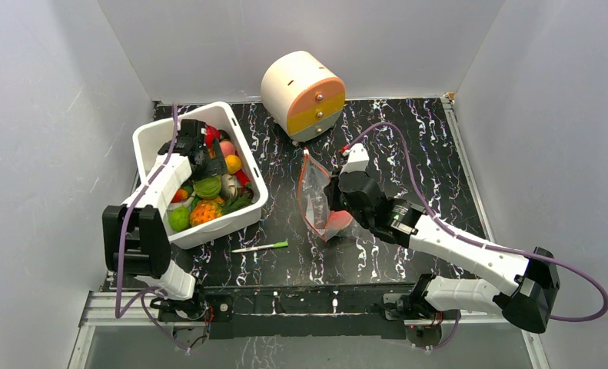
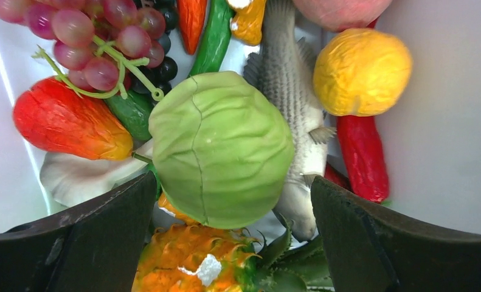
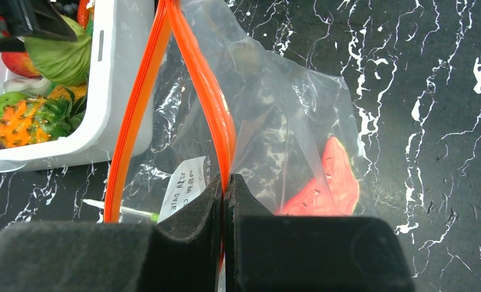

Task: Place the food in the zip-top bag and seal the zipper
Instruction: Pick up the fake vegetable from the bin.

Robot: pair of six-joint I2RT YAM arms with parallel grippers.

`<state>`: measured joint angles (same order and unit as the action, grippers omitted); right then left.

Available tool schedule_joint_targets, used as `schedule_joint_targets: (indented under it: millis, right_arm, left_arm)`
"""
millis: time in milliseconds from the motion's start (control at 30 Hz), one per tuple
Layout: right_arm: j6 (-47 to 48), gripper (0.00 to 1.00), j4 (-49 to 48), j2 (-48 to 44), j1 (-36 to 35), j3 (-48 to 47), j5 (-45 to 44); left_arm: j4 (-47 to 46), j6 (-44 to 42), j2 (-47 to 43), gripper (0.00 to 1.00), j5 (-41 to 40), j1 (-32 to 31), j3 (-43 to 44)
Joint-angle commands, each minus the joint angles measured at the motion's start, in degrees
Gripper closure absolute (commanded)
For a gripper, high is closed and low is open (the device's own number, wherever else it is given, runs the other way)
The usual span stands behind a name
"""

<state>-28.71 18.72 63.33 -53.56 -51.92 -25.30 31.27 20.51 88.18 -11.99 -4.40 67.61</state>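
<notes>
Right gripper (image 3: pixel 224 182) pinched one lip of the zipper (image 3: pixel 200 79), holding the zip-top bag (image 1: pixel 316 201) upright with its mouth open, right of the white bin (image 1: pixel 151 134). A red seeded slice (image 3: pixel 329 182) lay inside the bag. Left gripper (image 2: pixel 235 213) hung with jaws apart, straddling the green cabbage (image 2: pixel 219 149) in the bin, likely the next pick.

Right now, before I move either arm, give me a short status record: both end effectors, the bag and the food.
Left end effector: open, inside the bin, fingers either side of a green cabbage
Right end effector: shut on the zipper
Bag: mouth open
Food in bag: one red watermelon slice
Food in bin: many pieces
</notes>
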Motion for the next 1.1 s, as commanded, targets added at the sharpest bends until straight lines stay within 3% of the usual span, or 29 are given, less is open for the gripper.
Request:
schedule_joint_targets:
  millis: [0, 167, 333, 467, 833, 1067]
  right_arm:
    - [0.98, 1.00, -2.95, 0.04, 0.04, -4.01, -0.13]
    - [0.87, 1.00, -3.12, -0.04, 0.08, -4.37, 0.32]
    - [0.67, 1.00, -2.94, 0.51, 0.03, -4.29, 0.73]
    - [0.58, 1.00, -1.93, 0.25, 0.04, -4.42, 0.58]
    - [2.75, 1.00, 1.75, -0.35, 0.04, -6.59, -5.35]
    - [3.32, 1.00, 2.62, 1.30, 0.04, -7.23, -7.56]
  left_arm:
    - [0.04, -0.43, 2.31, 0.04, -1.18, 0.36, -1.06]
    - [-0.85, -0.91, 3.00, 0.11, -2.14, 0.44, -1.50]
    - [-0.32, -0.59, 1.62, 0.30, -1.63, 0.42, -1.93]
    - [1.77, -0.04, -1.69, 0.37, -0.87, 0.37, -1.54]
    - [4.66, -0.08, -10.84, 0.58, 7.31, 0.36, -1.48]
    - [7.04, -1.02, -14.19, 0.62, 17.01, 0.32, 2.82]
